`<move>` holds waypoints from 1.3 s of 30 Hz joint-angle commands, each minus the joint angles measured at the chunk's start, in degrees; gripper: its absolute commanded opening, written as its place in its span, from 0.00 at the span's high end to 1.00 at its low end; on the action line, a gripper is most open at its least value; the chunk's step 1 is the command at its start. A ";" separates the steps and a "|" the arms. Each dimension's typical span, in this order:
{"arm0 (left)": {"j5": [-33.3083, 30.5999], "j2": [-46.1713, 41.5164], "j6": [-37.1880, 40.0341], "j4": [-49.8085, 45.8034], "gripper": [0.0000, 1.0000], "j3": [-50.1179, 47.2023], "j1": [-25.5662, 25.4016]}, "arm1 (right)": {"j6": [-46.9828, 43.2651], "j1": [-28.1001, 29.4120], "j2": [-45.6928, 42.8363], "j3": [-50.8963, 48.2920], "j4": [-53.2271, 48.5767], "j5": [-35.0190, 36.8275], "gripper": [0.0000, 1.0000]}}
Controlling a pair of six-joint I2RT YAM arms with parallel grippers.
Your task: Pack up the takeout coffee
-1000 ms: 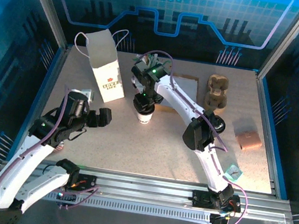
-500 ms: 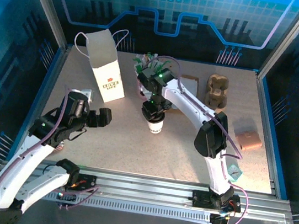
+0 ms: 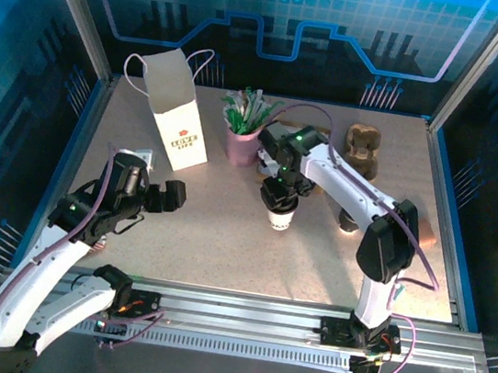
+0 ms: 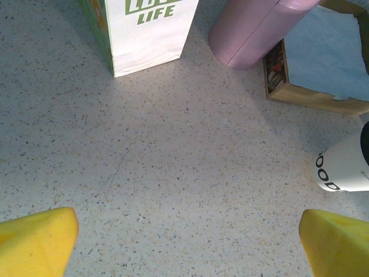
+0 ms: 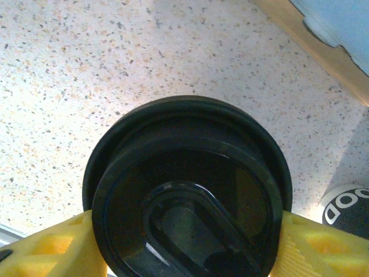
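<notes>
At the worktop's [image 3: 194,244] left, the left claw [image 3: 171,196] is released, jaws wide with nothing between them. The left wrist view puts its yellow fingertips [image 4: 37,242] at the bottom corners over bare surface. Behind it a white paper bag [image 3: 178,113] stands upright. Next right is a pink cup [image 3: 242,144] of green-and-white sachets; the overhead shows the sachets, the left wrist view just its pink wall. Centre-right, the right claw [image 3: 282,194] is clenched on the takeout coffee cup [image 3: 281,219], near the worktop's middle, in front of the pink cup and apart from it. The right wrist view looks straight down on the black lid [image 5: 184,190], with yellow fingers [image 5: 52,251] pressed at either side; overhead, the claw hides that lid. The left wrist view catches the cup's white side with dark print, and a wooden tray [image 4: 305,97] with a blue liner beyond. A brown cup carrier [image 3: 361,151] sits right rear. Versus a second ago, the cup and right claw have shifted right, uncovering the pink cup; the left arm is unchanged. The cup is upright, long axis vertical, lid up, narrow base down. Can't tell if the base touches the worktop.
</notes>
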 commanded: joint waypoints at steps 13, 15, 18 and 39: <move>1.33 0.15 1.63 0.57 0.01 -0.65 0.67 | 2.99 -2.93 -10.82 -15.21 11.42 -1.55 0.38; 1.39 0.23 1.56 0.57 0.01 -0.65 0.67 | 2.91 -2.81 -11.68 -17.08 13.03 -3.01 0.38; 1.57 0.50 1.56 0.57 0.01 -0.66 0.69 | 2.49 -2.54 -11.81 -18.62 13.66 -3.58 0.36; 5.22 1.56 -0.21 0.04 0.01 -0.04 0.25 | 0.89 0.05 -13.53 -14.17 10.82 -1.49 0.19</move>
